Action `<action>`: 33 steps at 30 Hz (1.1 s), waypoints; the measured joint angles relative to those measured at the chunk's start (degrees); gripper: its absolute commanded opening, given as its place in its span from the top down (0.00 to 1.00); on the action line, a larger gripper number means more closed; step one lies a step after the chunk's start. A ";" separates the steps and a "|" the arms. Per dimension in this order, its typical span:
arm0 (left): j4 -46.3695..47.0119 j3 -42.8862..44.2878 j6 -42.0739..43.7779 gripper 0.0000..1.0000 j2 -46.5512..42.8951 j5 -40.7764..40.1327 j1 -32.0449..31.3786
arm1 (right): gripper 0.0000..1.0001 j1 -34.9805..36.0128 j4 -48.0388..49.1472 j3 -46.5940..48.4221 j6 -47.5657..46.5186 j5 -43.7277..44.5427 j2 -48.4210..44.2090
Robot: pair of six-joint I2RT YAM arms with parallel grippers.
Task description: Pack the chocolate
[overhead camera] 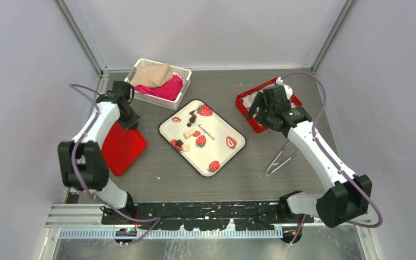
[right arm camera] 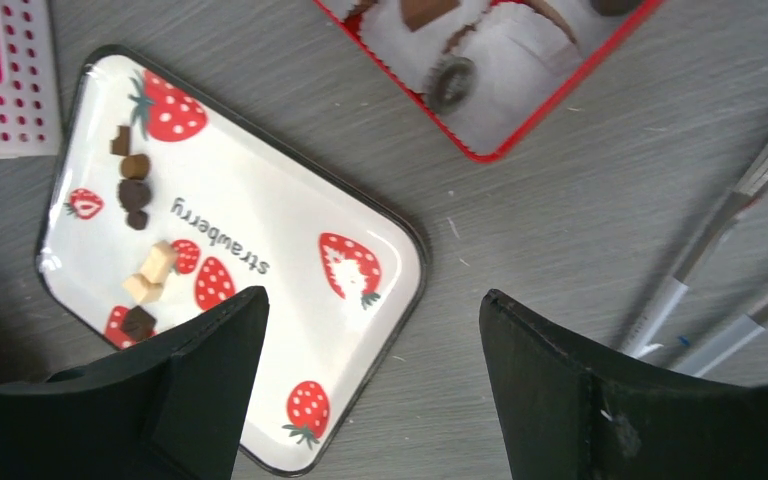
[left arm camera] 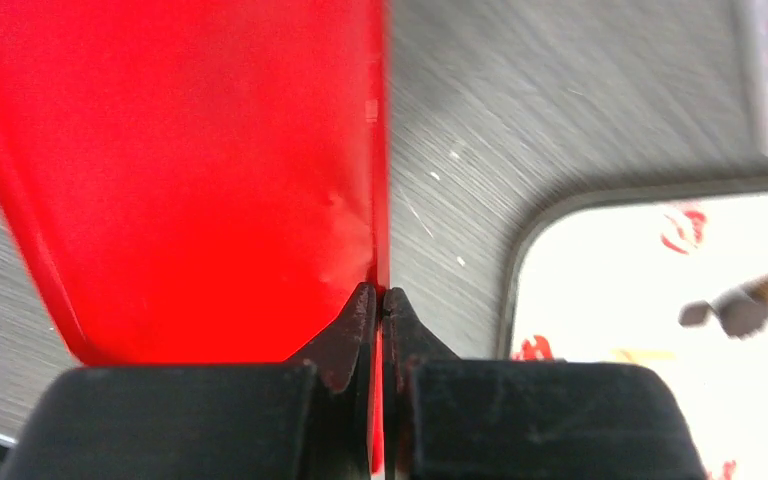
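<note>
Several small dark chocolate (overhead camera: 192,117) lumps lie on the white strawberry-print tray (overhead camera: 222,132), with a few pale cubes (right arm camera: 155,270) among them; in the right wrist view the chocolate (right arm camera: 134,190) sits at the tray's left end. My left gripper (overhead camera: 130,120) is shut on the right edge of the flat red lid (overhead camera: 122,146). The left wrist view shows that gripper (left arm camera: 380,295) pinching the thin rim of the lid (left arm camera: 180,180). My right gripper (overhead camera: 259,108) hangs open and empty by the red box (overhead camera: 252,123). Its jaws (right arm camera: 372,295) stand wide.
The red box (right arm camera: 520,135) has a white paper lining and holds a few brown pieces. Metal tongs (overhead camera: 281,157) lie on the table right of the tray. A white basket (overhead camera: 157,100) with beige and pink cloth stands at the back.
</note>
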 measured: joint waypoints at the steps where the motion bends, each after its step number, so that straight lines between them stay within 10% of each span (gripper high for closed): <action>1: -0.15 0.00 0.90 1.00 -2.84 0.92 0.00 | 0.17 0.00 0.24 0.66 0.00 -0.70 0.57; 19: -4.66 2.71 13.77 1.00 -25.66 25.64 0.00 | 0.17 2.47 7.67 17.64 3.06 -28.15 18.60; 33: 10.32 3.02 4.17 1.00 -28.41 48.17 0.00 | 0.15 6.82 9.31 31.54 6.51 -36.63 29.73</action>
